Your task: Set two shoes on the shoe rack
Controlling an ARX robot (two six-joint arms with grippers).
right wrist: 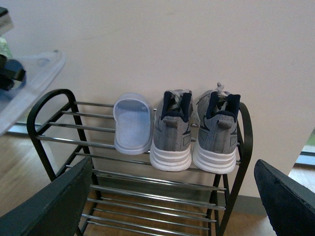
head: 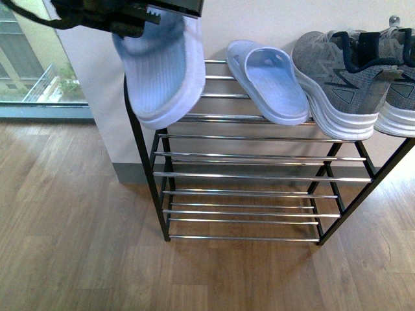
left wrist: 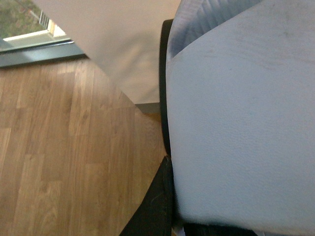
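Observation:
The two grey sneakers [head: 343, 78] [head: 399, 84] stand side by side on the right of the top tier of the shoe rack [head: 246, 175], and in the right wrist view [right wrist: 172, 132] [right wrist: 216, 135] heels face me. A light blue slipper [head: 269, 81] lies beside them on the top tier. My left gripper [head: 139, 16] is shut on a second light blue slipper [head: 162, 68], holding it over the rack's left end; it fills the right half of the left wrist view [left wrist: 241, 123]. My right gripper [right wrist: 172, 196] is open and empty, back from the rack, facing it.
The rack stands against a white wall [head: 259, 19] on a wood floor [head: 78, 246]. Its two lower tiers [head: 246, 207] hold nothing. A window [head: 32, 65] lies at the far left.

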